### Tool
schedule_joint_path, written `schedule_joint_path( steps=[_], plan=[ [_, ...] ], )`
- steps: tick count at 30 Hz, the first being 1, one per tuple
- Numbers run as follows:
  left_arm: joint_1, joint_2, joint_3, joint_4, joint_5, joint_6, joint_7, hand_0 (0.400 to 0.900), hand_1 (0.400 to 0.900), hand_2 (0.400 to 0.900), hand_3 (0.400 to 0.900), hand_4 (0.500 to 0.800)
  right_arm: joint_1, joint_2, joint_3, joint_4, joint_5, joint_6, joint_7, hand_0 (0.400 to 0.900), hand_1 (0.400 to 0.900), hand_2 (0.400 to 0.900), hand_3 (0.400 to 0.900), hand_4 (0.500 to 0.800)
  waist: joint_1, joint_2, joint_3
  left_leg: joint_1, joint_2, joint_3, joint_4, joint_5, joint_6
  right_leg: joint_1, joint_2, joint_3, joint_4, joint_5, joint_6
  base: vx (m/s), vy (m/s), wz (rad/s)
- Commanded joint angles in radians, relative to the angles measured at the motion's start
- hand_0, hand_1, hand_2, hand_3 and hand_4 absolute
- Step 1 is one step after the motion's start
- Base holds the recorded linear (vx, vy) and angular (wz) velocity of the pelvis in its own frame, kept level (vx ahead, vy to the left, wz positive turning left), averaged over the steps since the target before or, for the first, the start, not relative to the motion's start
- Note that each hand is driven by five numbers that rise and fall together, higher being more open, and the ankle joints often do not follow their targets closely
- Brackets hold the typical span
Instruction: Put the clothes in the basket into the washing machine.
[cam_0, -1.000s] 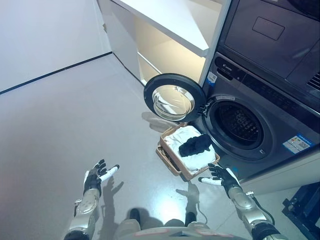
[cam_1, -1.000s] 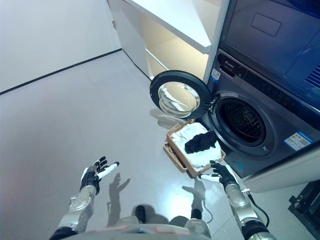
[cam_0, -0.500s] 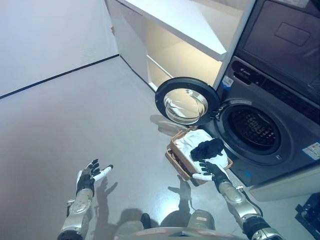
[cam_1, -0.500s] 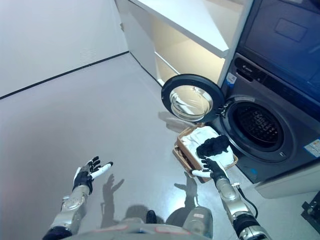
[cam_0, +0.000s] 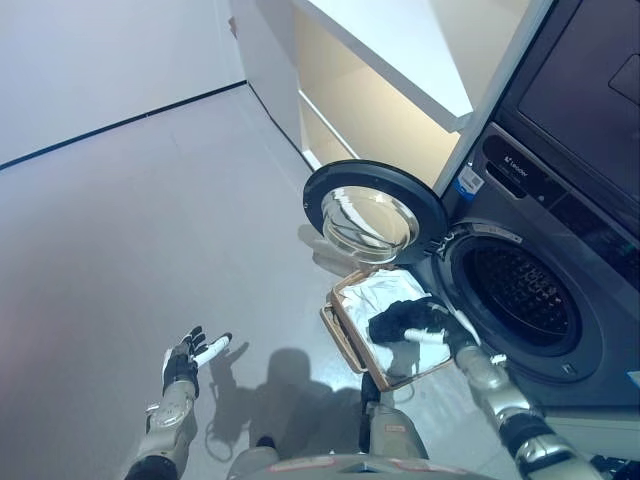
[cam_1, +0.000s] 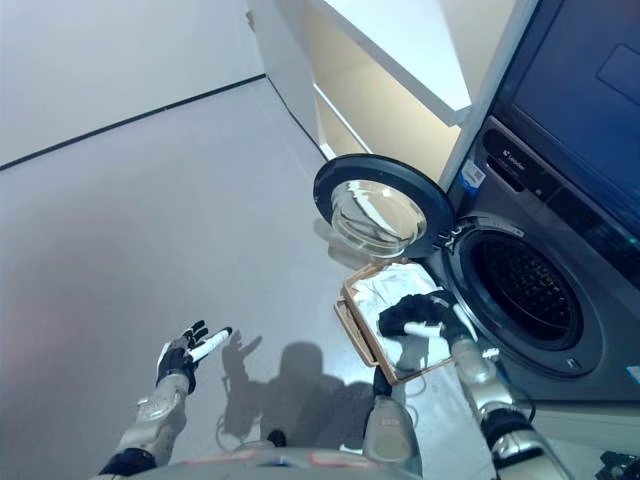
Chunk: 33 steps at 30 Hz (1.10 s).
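Here, right hand (cam_0: 447, 331) rests on black garment (cam_0: 400, 320) in basket (cam_0: 345, 335) — grip state cannot be told; left hand (cam_0: 183, 362) spread wide — washing machine (cam_0: 520, 300) door (cam_0: 372, 212) open.

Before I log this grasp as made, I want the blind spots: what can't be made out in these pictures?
- Right hand over the black garment: dark on dark in both views, so whether the fingers have closed on it is unclear.
- White clothes in the basket: their number is hidden by folds and the black garment.
- Washing machine drum: too dark to tell whether anything lies inside.
- The machine's right side is cut off by the views' edge.
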Motion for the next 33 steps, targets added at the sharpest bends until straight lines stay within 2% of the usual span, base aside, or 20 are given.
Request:
schedule_joint_path(
  steps=[1, 3, 6, 7, 10, 11, 13, 14, 16, 18, 21, 22, 24, 25, 26, 27, 29, 31, 33],
  plan=[
    [-0.090, 0.087, -0.004, -0.039, -0.048, -0.106, 0.046, 0.900, 0.900, 0.900, 0.900, 0.800, -0.094, -0.026, 0.010, 0.045, -0.028, -0.059, -0.064, 0.900, 0.900, 0.900, 0.900, 0.800, 0.008, -0.036, -0.036, 0.051, -0.009, 0.008, 0.029, -0.077, 0.005, -0.068, -0.099, 0.059, 0.065, 0.037, 0.123, 0.11, -0.153, 0.21],
    [-0.116, 0.083, -0.032, -0.046, -0.048, -0.111, 0.044, 0.900, 0.900, 0.900, 0.900, 0.800, -0.130, -0.067, 0.049, 0.071, -0.092, -0.057, -0.065, 0.900, 0.900, 0.900, 0.900, 0.800, 0.005, -0.021, -0.033, 0.045, 0.004, 0.014, 0.024, -0.064, -0.002, -0.085, -0.093, 0.053, 0.075, 0.026, 0.120, 0.10, -0.132, 0.02],
    [-0.135, 0.092, -0.041, -0.041, -0.057, -0.114, 0.037, 0.900, 0.900, 0.900, 0.900, 0.800, -0.174, -0.096, 0.099, 0.110, -0.166, -0.055, -0.072, 0.900, 0.900, 0.900, 0.900, 0.800, 0.001, 0.004, -0.017, 0.029, 0.014, 0.017, 0.054, -0.026, -0.010, -0.121, -0.070, 0.077, 0.127, -0.010, 0.100, 0.08, -0.128, -0.20],
    [-0.142, 0.093, -0.039, -0.027, -0.069, -0.114, 0.038, 0.900, 0.900, 0.900, 0.900, 0.800, -0.183, -0.096, 0.110, 0.128, -0.171, -0.054, -0.070, 0.900, 0.900, 0.900, 0.900, 0.800, 0.001, 0.009, -0.015, 0.022, 0.020, 0.016, 0.081, 0.001, -0.016, -0.121, -0.056, 0.083, 0.137, -0.027, 0.088, 0.11, -0.191, -0.39],
    [-0.174, 0.088, -0.039, 0.045, -0.120, -0.110, 0.036, 0.900, 0.900, 0.900, 0.900, 0.800, -0.209, -0.066, 0.154, 0.201, -0.176, -0.052, -0.068, 0.900, 0.900, 0.900, 0.900, 0.800, 0.006, 0.008, -0.007, -0.046, 0.044, -0.007, 0.281, 0.153, -0.012, -0.076, 0.009, 0.102, 0.150, -0.087, 0.030, 0.14, -0.288, -0.35],
    [-0.178, 0.090, -0.041, 0.048, -0.124, -0.110, 0.036, 0.900, 0.900, 0.900, 0.900, 0.800, -0.210, -0.061, 0.168, 0.212, -0.184, -0.050, -0.067, 0.900, 0.900, 0.900, 0.900, 0.800, 0.015, -0.001, 0.004, -0.095, 0.036, -0.038, 0.386, 0.194, 0.003, -0.049, 0.030, 0.115, 0.150, -0.106, 0.007, 0.14, -0.340, -0.38],
    [-0.195, 0.083, -0.053, 0.053, -0.121, -0.113, 0.036, 0.900, 0.900, 0.900, 0.900, 0.800, -0.229, -0.056, 0.183, 0.238, -0.187, -0.052, -0.072, 0.900, 0.900, 0.900, 0.900, 0.800, 0.040, -0.023, 0.040, -0.200, -0.044, -0.112, 0.554, 0.207, 0.023, -0.016, 0.040, 0.139, 0.152, -0.113, -0.017, 0.09, -0.264, -0.35],
    [-0.200, 0.075, -0.054, 0.059, -0.130, -0.114, 0.036, 0.900, 0.900, 0.900, 0.900, 0.800, -0.234, -0.053, 0.192, 0.251, -0.193, -0.051, -0.073, 0.900, 0.900, 0.900, 0.900, 0.800, 0.044, -0.028, 0.048, -0.221, -0.054, -0.124, 0.571, 0.214, 0.032, 0.002, 0.048, 0.145, 0.145, -0.119, -0.021, 0.12, -0.199, -0.30],
    [-0.211, 0.065, -0.057, 0.088, -0.152, -0.113, 0.034, 0.900, 0.900, 0.900, 0.900, 0.800, -0.251, -0.047, 0.200, 0.288, -0.194, -0.048, -0.078, 0.900, 0.900, 0.900, 0.900, 0.800, 0.053, -0.041, 0.057, -0.296, -0.031, -0.143, 0.509, 0.220, 0.045, 0.024, 0.051, 0.176, 0.145, -0.134, -0.021, 0.17, -0.105, -0.42],
    [-0.212, 0.063, -0.067, 0.089, -0.160, -0.119, 0.035, 0.900, 0.900, 0.900, 0.900, 0.800, -0.277, -0.048, 0.213, 0.329, -0.201, -0.048, -0.087, 0.900, 0.900, 0.900, 0.900, 0.800, 0.074, -0.038, 0.076, -0.327, -0.006, -0.181, 0.415, 0.243, 0.043, 0.035, 0.059, 0.217, 0.163, -0.151, -0.020, 0.18, 0.037, -0.64],
    [-0.191, 0.058, -0.055, 0.089, -0.191, -0.134, 0.038, 0.900, 0.900, 0.900, 0.900, 0.800, -0.335, -0.055, 0.250, 0.381, -0.243, -0.050, -0.093, 0.900, 0.900, 0.900, 0.900, 0.800, 0.111, 0.009, 0.091, -0.313, 0.002, -0.291, 0.166, 0.284, 0.020, 0.034, 0.096, 0.298, 0.205, -0.193, -0.005, 0.21, 0.181, -1.00],
    [-0.183, 0.055, -0.052, 0.090, -0.197, -0.140, 0.036, 0.900, 0.900, 0.900, 0.900, 0.800, -0.356, -0.061, 0.257, 0.404, -0.259, -0.048, -0.095, 0.900, 0.900, 0.900, 0.900, 0.800, 0.120, 0.025, 0.092, -0.313, 0.008, -0.305, 0.108, 0.287, 0.010, 0.040, 0.101, 0.321, 0.211, -0.202, 0.002, 0.21, 0.238, -1.04],
    [-0.163, 0.049, -0.048, 0.090, -0.205, -0.150, 0.033, 0.900, 0.900, 0.900, 0.900, 0.800, -0.389, -0.062, 0.275, 0.428, -0.299, -0.049, -0.103, 0.900, 0.900, 0.900, 0.900, 0.800, 0.135, 0.058, 0.096, -0.326, 0.024, -0.276, 0.035, 0.295, -0.015, 0.036, 0.097, 0.352, 0.233, -0.222, 0.019, 0.16, 0.292, -1.03],
    [-0.153, 0.049, -0.049, 0.077, -0.198, -0.155, 0.040, 0.900, 0.900, 0.900, 0.900, 0.800, -0.403, -0.068, 0.282, 0.433, -0.321, -0.048, -0.107, 0.900, 0.900, 0.900, 0.900, 0.800, 0.145, 0.079, 0.101, -0.344, 0.023, -0.250, 0.030, 0.298, -0.021, 0.030, 0.086, 0.368, 0.247, -0.228, 0.030, 0.12, 0.383, -1.19],
    [-0.153, 0.050, -0.051, 0.063, -0.201, -0.158, 0.036, 0.900, 0.900, 0.900, 0.900, 0.800, -0.426, -0.076, 0.299, 0.430, -0.352, -0.050, -0.102, 0.900, 0.900, 0.900, 0.900, 0.800, 0.154, 0.104, 0.108, -0.349, 0.023, -0.210, 0.053, 0.273, -0.023, 0.006, 0.071, 0.380, 0.287, -0.249, 0.041, 0.07, 0.370, -0.96],
    [-0.146, 0.054, -0.055, 0.044, -0.195, -0.164, 0.032, 0.900, 0.900, 0.900, 0.900, 0.800, -0.437, -0.088, 0.318, 0.426, -0.388, -0.052, -0.096, 0.900, 0.900, 0.900, 0.900, 0.800, 0.156, 0.116, 0.114, -0.356, 0.015, -0.158, 0.097, 0.220, -0.019, -0.001, 0.044, 0.385, 0.297, -0.257, 0.051, 0.03, 0.403, -0.98],
    [-0.151, 0.060, -0.072, 0.019, -0.184, -0.173, 0.014, 0.900, 0.900, 0.900, 0.900, 0.800, -0.496, -0.107, 0.380, 0.425, -0.467, -0.051, -0.090, 0.900, 0.900, 0.900, 0.900, 0.800, 0.172, 0.137, 0.139, -0.380, -0.034, -0.126, 0.175, 0.149, -0.009, -0.025, -0.022, 0.415, 0.290, -0.230, 0.079, 0.02, 0.389, -0.84],
    [-0.164, 0.066, -0.074, -0.015, -0.184, -0.182, 0.015, 0.900, 0.900, 0.900, 0.900, 0.800, -0.521, -0.118, 0.399, 0.422, -0.499, -0.048, -0.099, 0.900, 0.900, 0.900, 0.900, 0.800, 0.184, 0.151, 0.159, -0.412, -0.056, -0.092, 0.207, 0.131, -0.003, -0.047, -0.054, 0.420, 0.261, -0.197, 0.096, -0.03, 0.264, -0.59],
    [-0.177, 0.073, -0.079, -0.087, -0.188, -0.200, 0.022, 0.900, 0.900, 0.900, 0.900, 0.800, -0.559, -0.144, 0.445, 0.414, -0.561, -0.049, -0.118, 0.900, 0.900, 0.900, 0.900, 0.800, 0.193, 0.163, 0.193, -0.465, -0.063, -0.058, 0.232, 0.124, -0.001, -0.086, -0.082, 0.407, 0.229, -0.159, 0.108, -0.11, 0.152, -0.38]
  ],
)
